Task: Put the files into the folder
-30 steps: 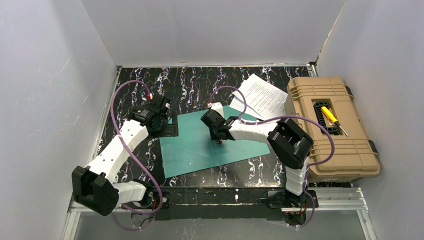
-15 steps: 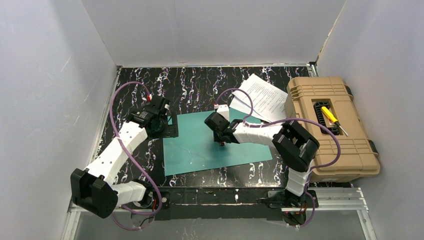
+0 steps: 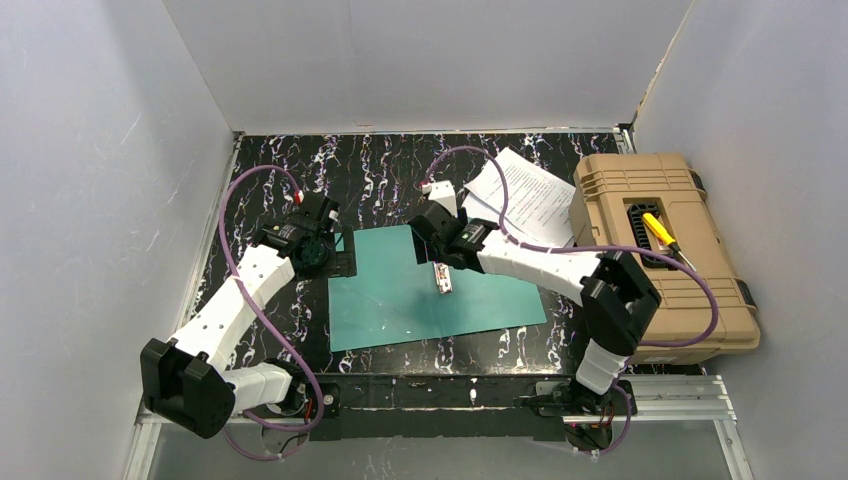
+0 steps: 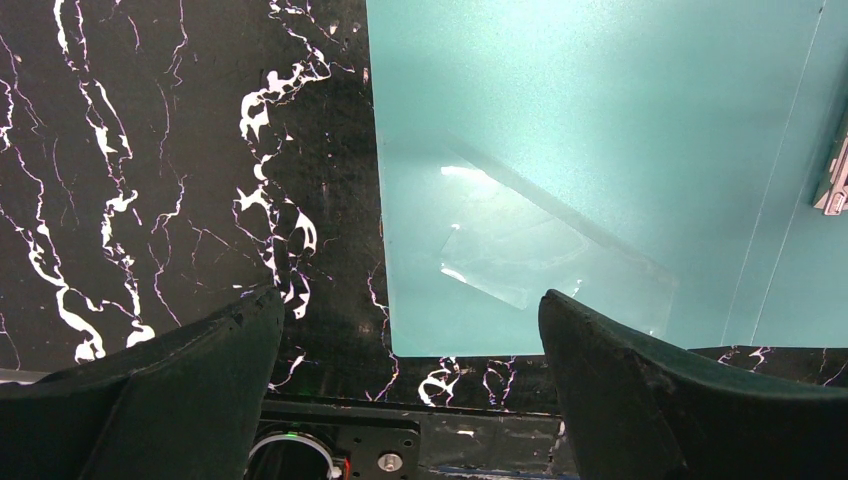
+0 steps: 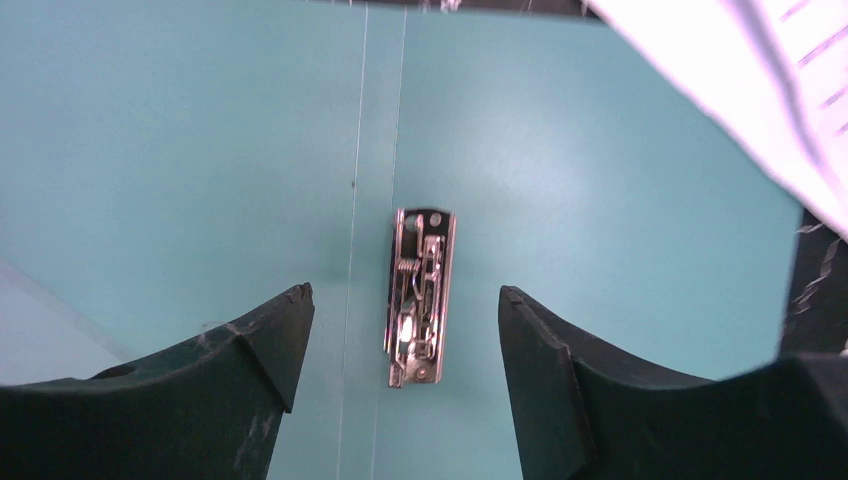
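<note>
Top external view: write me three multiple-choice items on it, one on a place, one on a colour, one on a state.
1. Where do the files lie?
A. At the folder's far right corner, beside the toolbox
B. At the near left corner
C. Tucked under the clip

2. What colour is the screwdriver's handle?
A. Red
B. Blue
C. Yellow

3. How is the folder?
A. Shut
B. Open flat, its metal clip showing
C. Standing upright

Key: 1 A, the white sheets rest between folder and toolbox; 2 C, the handle on the tan lid is yellow; 3 B, the clip shows on the teal inner face.
</note>
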